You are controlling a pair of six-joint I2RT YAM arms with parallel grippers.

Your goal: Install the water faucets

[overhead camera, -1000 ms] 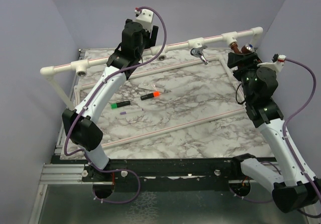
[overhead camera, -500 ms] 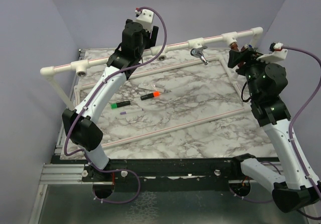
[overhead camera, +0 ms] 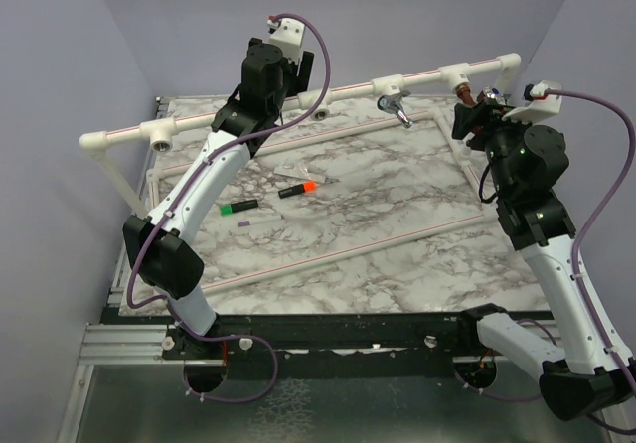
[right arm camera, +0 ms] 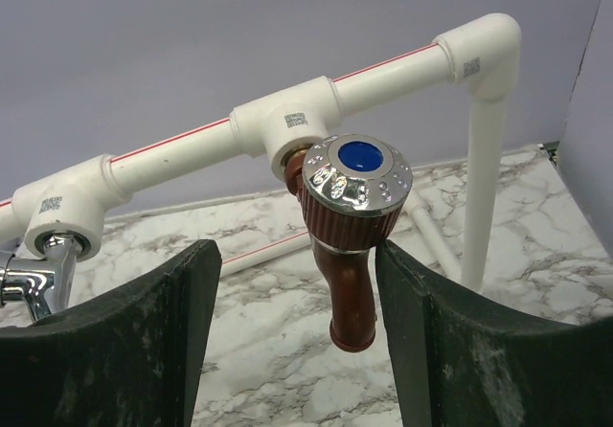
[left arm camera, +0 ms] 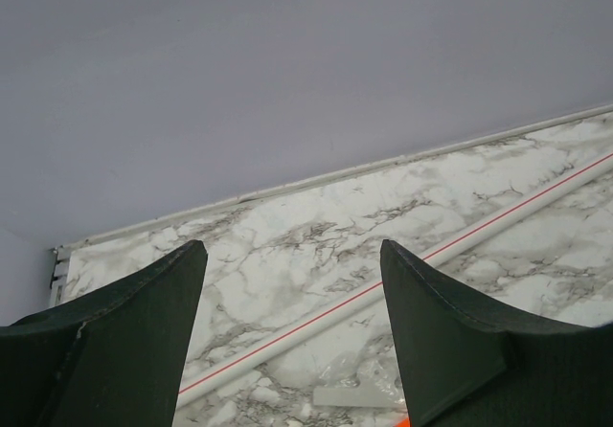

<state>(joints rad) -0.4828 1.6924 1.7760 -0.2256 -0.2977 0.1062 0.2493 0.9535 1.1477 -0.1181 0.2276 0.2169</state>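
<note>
Copper-coloured, one faucet hangs spout-down from a tee fitting near the right end of the white pipe. We see it in the gap of the right gripper, whose jaws stand apart and clamp nothing. Whether the right finger brushes its knob we cannot tell. The chrome faucet sits in the next tee leftward. Our left gripper gapes empty above the marble table.
</note>
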